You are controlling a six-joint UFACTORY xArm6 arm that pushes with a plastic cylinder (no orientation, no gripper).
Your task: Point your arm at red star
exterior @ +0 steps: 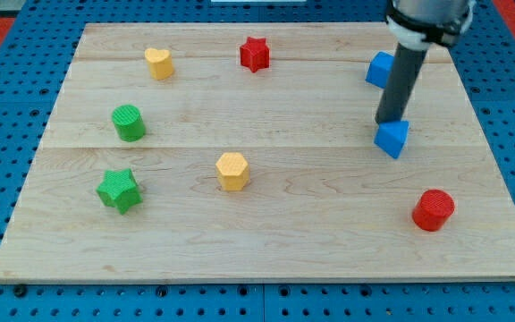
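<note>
My tip (388,122) at view's right, touching small blue plastic triangle (392,138); no fingers, bare rod. Red plastic star (255,54) at view's top centre, well apart. Risk: dragging triangle along, or clipping second blue block (379,69).

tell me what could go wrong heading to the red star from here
My tip sits right against the blue triangle, so starting off carelessly could drag or nudge it. A second blue block stands beside the rod toward the view's top, close to a direct path to the red star, and might get bumped. Arriving too fast could shove the star toward the board's top edge.
</note>
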